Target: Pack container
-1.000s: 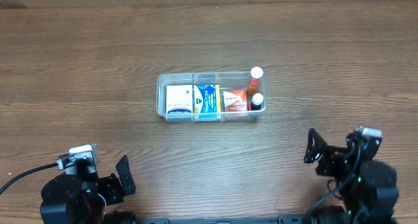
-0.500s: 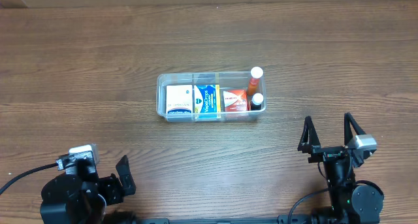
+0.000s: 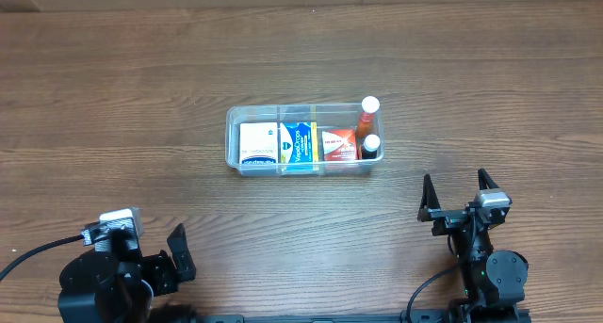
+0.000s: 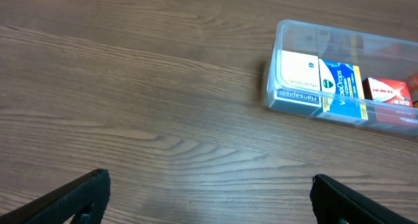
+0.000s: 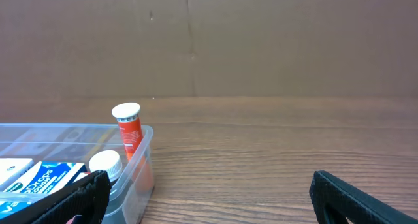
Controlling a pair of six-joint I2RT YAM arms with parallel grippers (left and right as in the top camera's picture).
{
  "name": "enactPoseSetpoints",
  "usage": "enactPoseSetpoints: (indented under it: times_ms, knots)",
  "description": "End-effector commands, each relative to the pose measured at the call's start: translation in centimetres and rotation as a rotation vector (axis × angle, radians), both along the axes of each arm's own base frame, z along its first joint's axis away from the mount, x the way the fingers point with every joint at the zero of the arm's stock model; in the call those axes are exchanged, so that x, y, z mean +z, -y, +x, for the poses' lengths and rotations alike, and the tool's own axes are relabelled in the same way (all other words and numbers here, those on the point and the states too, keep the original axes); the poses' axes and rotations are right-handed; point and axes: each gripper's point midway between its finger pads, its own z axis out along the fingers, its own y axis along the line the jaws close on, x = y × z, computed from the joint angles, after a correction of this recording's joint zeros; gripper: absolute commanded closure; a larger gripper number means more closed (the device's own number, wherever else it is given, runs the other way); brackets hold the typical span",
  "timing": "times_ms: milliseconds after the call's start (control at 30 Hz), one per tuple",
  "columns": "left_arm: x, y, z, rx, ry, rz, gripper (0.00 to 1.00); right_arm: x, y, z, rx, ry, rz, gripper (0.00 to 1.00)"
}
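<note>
Item one: the container, a clear rectangular tub with rounded corners, standing mid-counter, somewhat toward the far side and well apart from both arms. Contents, left to right in the overhead view: a white box, a blue box and a red box, set side by side. At the right end are an orange tube with a white cap, upright and rising above the rim, and a small white-capped bottle just beside it on the near side. Item two: left gripper, at the near left edge of the counter, jaws spread wide with nothing between them. Item three: right gripper, near right, pointed toward the far side, past the tub's right end, jaws likewise apart and empty. Nothing loose shows on the counter in any view. Assessment: the packing appears finished or very nearly so, with the tub filled along its length and neither arm carrying anything. The next move probably calls for no further grasp. If the standing tube proves unsteady, the right arm is the nearer one to reach in and steady it.
</note>
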Motion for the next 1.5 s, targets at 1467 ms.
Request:
enactPoseSetpoints:
  times_ms: [1467]
  knots:
    - [-8.6, 0.0, 9.9, -0.088, 0.612, 0.176, 0.0, -0.1, -0.1, 0.0, 0.004, 0.009, -0.005, 0.0]
